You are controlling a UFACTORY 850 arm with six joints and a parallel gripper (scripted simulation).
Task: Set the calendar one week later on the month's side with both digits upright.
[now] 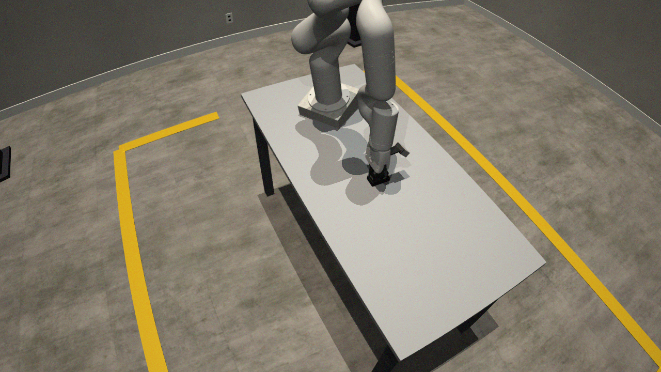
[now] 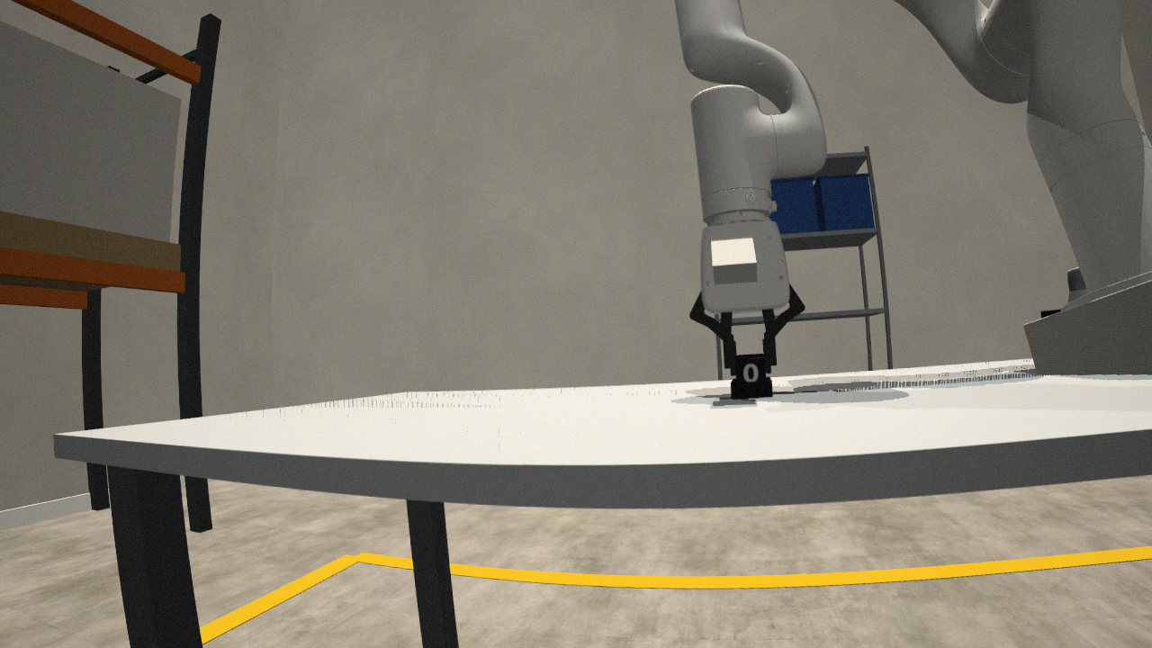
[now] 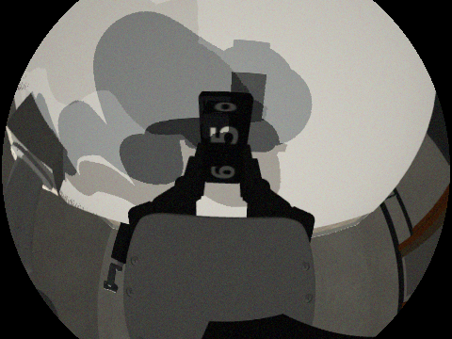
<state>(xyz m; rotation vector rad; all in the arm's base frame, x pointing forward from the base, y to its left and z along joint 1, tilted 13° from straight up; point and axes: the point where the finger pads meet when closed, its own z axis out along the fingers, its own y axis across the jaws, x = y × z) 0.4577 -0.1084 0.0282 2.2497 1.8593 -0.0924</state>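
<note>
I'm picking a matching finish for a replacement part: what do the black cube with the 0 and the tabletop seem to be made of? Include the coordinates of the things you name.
Black cube (image 2: 742,383): perhaps matte plastic or painted wood; it is dark and shows no grain.

Tabletop (image 1: 415,259) (image 2: 483,435) (image 3: 358,94): probably laminate or painted board; pale, smooth and even, with no visible grain.
</note>
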